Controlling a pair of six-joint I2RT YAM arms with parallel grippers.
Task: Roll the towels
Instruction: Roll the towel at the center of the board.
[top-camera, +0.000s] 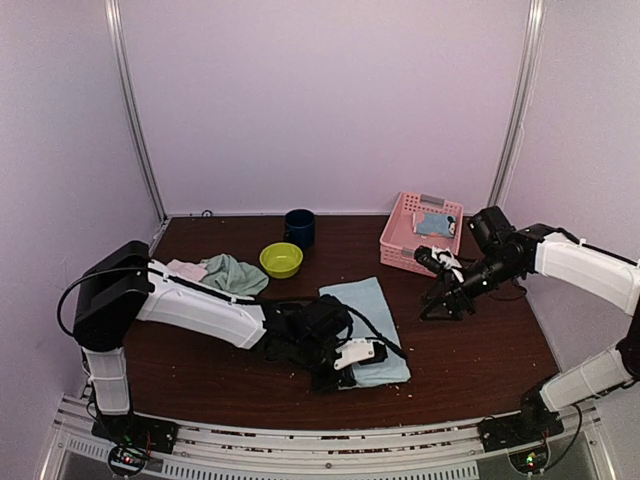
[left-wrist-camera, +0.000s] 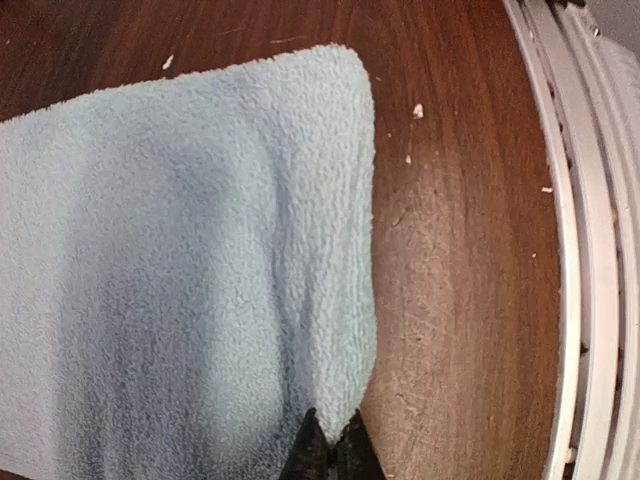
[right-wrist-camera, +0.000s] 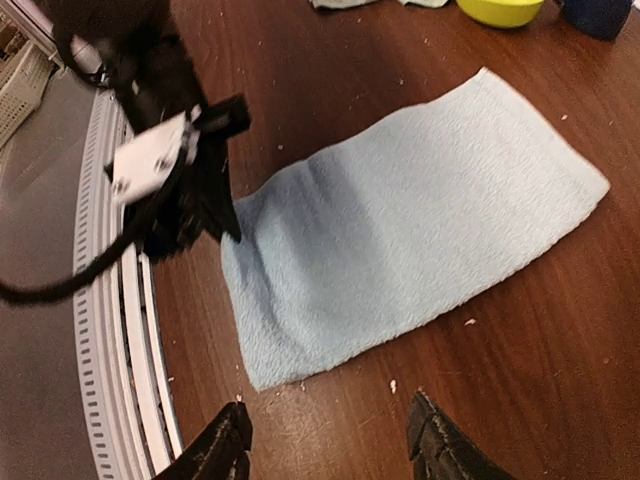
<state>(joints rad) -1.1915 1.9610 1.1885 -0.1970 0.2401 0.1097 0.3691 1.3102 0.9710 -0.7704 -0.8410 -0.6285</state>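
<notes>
1. The left gripper (left-wrist-camera: 332, 442) has its jaws pressed together on the near edge of the pale blue towel (left-wrist-camera: 180, 260). The terry bunches up slightly right at the pinch.
2. That towel lies flat and unrolled on the table (top-camera: 470, 350), centre-front. Its long axis runs front to back and its near end sits close to the rail (left-wrist-camera: 590, 250).
3. From the right wrist view, the left gripper sits at the towel's near end, and the cloth is rippled just beside it. The rest of the cloth is smooth.
4. The right gripper (right-wrist-camera: 328, 403) has its fingers spread wide with nothing between them. It hangs above bare table just off the towel's right-hand long edge, not touching the cloth.
5. In the top view, the right arm reaches in from the right, and its wrist is between the towel and the pink basket (top-camera: 400, 240).
6. The mint green towel (top-camera: 235, 273) is crumpled at the left of the table, beside the left arm's upper link. The pink towel (top-camera: 186, 268) is touching it on the left.
7. A light blue towel (top-camera: 434, 223) lies inside the basket. Its pattern is too small to make out.
8. The lime-green bowl (top-camera: 281, 260) is just right of the mint towel. A dark blue cup (top-camera: 299, 227) stands behind the bowl.
9. Small crumbs or lint are scattered on the table near the towel's near end.
</notes>
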